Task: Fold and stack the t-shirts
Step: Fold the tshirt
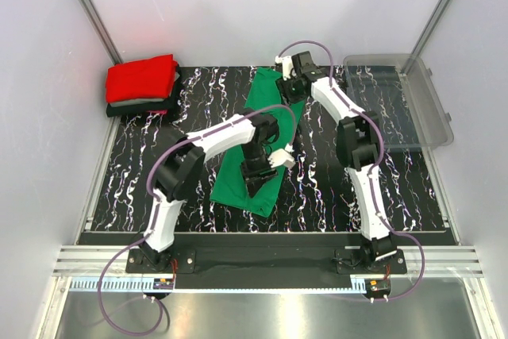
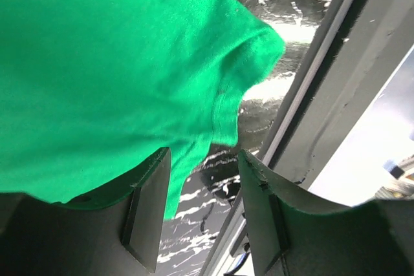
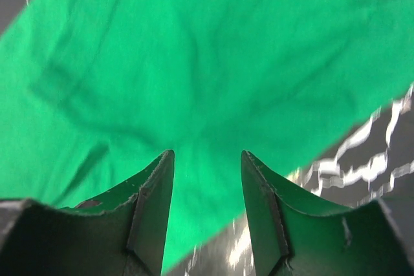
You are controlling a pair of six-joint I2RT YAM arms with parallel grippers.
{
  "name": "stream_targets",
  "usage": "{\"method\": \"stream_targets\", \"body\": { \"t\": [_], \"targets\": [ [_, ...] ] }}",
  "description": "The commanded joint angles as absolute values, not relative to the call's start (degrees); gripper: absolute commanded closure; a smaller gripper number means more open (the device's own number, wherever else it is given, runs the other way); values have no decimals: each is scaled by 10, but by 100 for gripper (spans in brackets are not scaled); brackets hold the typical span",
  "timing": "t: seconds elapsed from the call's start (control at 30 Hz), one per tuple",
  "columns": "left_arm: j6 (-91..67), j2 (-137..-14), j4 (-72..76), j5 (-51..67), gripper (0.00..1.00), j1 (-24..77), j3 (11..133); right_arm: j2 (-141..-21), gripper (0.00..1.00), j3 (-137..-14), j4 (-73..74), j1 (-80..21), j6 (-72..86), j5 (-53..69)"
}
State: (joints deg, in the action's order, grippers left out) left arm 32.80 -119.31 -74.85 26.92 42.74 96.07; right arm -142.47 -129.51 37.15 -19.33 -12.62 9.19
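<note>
A bright green t-shirt (image 1: 267,94) lies folded into a long strip on the black marbled mat, running from the back centre toward the front. My left gripper (image 1: 258,183) hovers over its near end, open. In the left wrist view the green t-shirt (image 2: 116,63) has a sleeve corner beside my left gripper (image 2: 204,156), and nothing is between the fingers. My right gripper (image 1: 287,88) is over the far end, open. The right wrist view shows the green cloth (image 3: 207,63) just beyond my right gripper (image 3: 207,156). A folded red t-shirt (image 1: 143,78) tops a stack of grey and black shirts (image 1: 139,107) at the back left.
A clear plastic bin (image 1: 405,97) stands at the back right, partly off the mat (image 1: 333,188). White walls with metal corner rails close in the back and sides. A raised metal rail runs along the mat's front edge near the arm bases.
</note>
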Motion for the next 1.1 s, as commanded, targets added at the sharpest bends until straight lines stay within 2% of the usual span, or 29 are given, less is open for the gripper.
{"method": "stream_targets", "body": {
  "t": [0.0,0.23,0.53,0.87,1.07],
  "targets": [
    [336,-1187,-710,289,50,433,950,-1358,47,-1251,367,-183,-114,106],
    [332,-1217,-695,311,50,436,939,-1368,47,-1227,367,-180,-103,110],
    [319,-1275,-663,339,50,465,929,-1440,46,-1292,383,-180,-114,100],
    [309,-1339,-657,352,48,500,1028,-1523,44,-1415,402,-175,-132,88],
    [300,-1371,-649,309,45,495,1083,-1557,43,-1456,386,-176,-134,95]
  ]
}}
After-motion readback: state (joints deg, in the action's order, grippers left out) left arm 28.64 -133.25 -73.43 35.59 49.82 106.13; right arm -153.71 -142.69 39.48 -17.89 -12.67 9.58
